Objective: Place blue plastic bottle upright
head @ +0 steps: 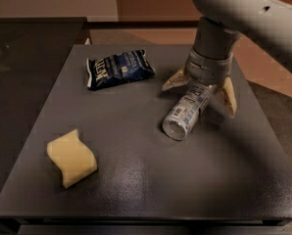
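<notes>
Now the blue plastic bottle [182,115] lies on its side at the centre right of the dark desk [136,180], with its base toward the lower edge of the frame and its cap end hidden under the arm. The gripper [198,98] is low over this end, its jaws spread, one on each side of the bottle and not pinching it. I judge this to be the grasping step. The next move calls for closing on the bottle, then lifting and turning it until the base meets the desk. A dark blue snack bag [119,68] and a yellow sponge [71,158] lie well apart.
</notes>
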`<state>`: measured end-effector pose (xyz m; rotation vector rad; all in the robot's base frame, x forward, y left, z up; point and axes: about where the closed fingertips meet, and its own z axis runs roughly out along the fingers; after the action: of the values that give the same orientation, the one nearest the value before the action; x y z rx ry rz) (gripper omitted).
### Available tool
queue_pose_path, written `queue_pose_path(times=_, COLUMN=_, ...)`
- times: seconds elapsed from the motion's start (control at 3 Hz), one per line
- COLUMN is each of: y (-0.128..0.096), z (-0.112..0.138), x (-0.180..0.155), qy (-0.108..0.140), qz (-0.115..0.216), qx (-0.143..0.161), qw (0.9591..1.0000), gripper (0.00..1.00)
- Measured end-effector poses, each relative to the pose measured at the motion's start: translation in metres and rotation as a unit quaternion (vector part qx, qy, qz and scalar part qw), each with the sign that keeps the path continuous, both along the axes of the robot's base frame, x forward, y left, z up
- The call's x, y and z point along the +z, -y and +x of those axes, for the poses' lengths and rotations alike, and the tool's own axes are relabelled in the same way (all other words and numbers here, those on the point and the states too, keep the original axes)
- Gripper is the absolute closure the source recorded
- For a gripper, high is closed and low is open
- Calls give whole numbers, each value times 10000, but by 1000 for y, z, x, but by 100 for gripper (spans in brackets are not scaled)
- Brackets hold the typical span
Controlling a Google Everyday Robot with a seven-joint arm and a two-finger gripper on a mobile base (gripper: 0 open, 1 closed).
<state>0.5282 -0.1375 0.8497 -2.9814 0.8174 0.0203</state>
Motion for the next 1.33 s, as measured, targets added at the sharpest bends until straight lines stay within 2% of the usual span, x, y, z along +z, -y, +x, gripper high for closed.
queue_pose_path(times=0.33, y=-1, z=-2, x=-7, qy=-15, qz=-125, qx=143, qw=9998, gripper=18)
queue_pose_path(times=0.67, y=-1, z=-4, x=-11, qy=39, qz=-211, qx=237, qw=9995, gripper=42)
queue_pose_path(times=1.0, y=-2, z=-6, x=-7, qy=213, qz=-210, qx=312, qw=9991, gripper=64)
queue_pose_path(times=1.33, y=-11, z=-3, x=13, qy=522, qz=61, qx=463, qw=9975, gripper=88)
